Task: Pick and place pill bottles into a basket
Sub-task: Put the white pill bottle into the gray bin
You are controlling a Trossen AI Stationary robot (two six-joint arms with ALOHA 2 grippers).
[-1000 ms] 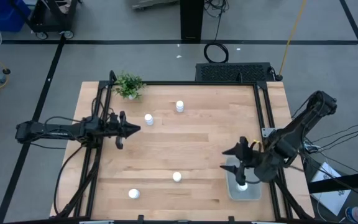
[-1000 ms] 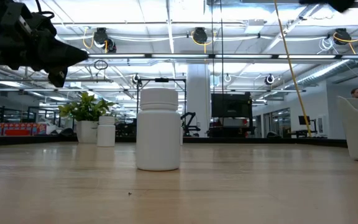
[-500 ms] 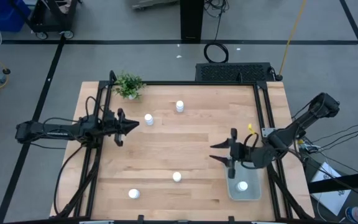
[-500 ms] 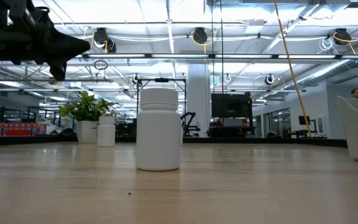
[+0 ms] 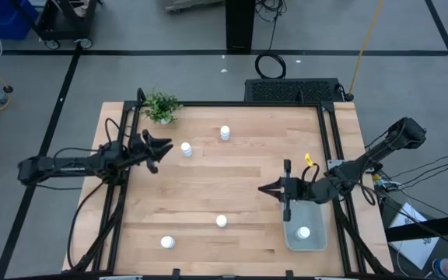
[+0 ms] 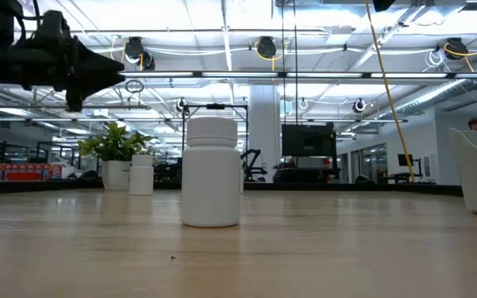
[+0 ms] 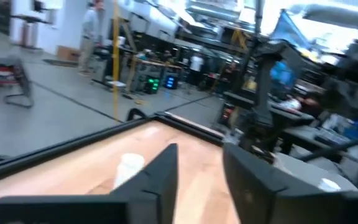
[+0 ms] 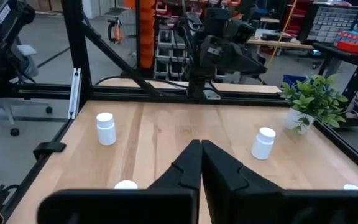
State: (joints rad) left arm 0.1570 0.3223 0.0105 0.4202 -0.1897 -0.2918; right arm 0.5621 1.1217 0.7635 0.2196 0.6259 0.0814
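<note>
Pale wooden planks make up the tabletop (image 5: 232, 179), which is framed by black rails and set on a grey floor; in the low view a bright hall with ceiling lights is seen behind it. At the left side the left gripper (image 5: 164, 144) is held above the planks, and its jaws are seen parted by a narrow gap in the left wrist view, with nothing between them. Just ahead of those jaws a small white cylindrical pill bottle with a white cap (image 5: 186, 148) is standing upright, apart from the fingertips. A small green potted plant (image 5: 162, 106) is found beyond the jaws, near the far left corner. A second white bottle (image 5: 225, 133) is placed farther right, past the first. Two more white bottles (image 5: 167, 242) (image 5: 221, 221) are standing near the front edge, well apart from both sets of jaws. Right of centre the right gripper (image 5: 264, 189) is pointed toward the left arm; its jaws are pressed together and nothing is held. Behind and beside those jaws the pale blue-grey shallow rectangular plastic basket (image 5: 315, 243) is set at the front right corner, and a fifth white bottle (image 5: 303, 232) is standing inside it.
</note>
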